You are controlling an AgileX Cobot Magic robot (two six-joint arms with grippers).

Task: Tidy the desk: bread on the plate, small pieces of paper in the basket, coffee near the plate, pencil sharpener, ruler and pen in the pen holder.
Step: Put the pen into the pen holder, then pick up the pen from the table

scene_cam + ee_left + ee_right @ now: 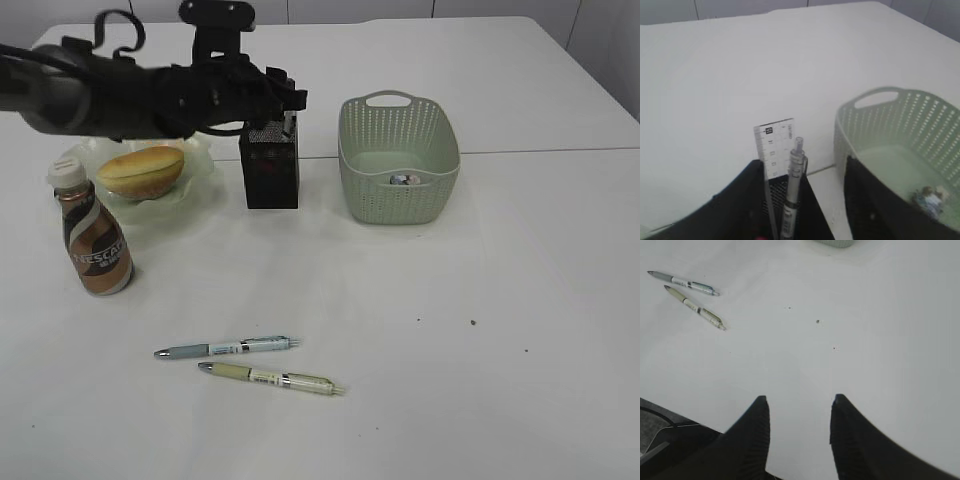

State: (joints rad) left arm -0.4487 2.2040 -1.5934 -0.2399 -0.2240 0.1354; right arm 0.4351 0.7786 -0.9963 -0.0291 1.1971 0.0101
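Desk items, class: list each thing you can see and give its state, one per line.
bread: on the plate
coffee: upright, capped, beside plate
pen holder: holds ruler and a pen
basket: paper inside
two pens: lying on desk
left gripper: open over holder
right gripper: open, empty

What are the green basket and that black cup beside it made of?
The basket looks like matte moulded plastic: its woven pattern and cut-out handle are one uniform piece. The black pen holder seems to be fine metal mesh, though the frames leave that open.
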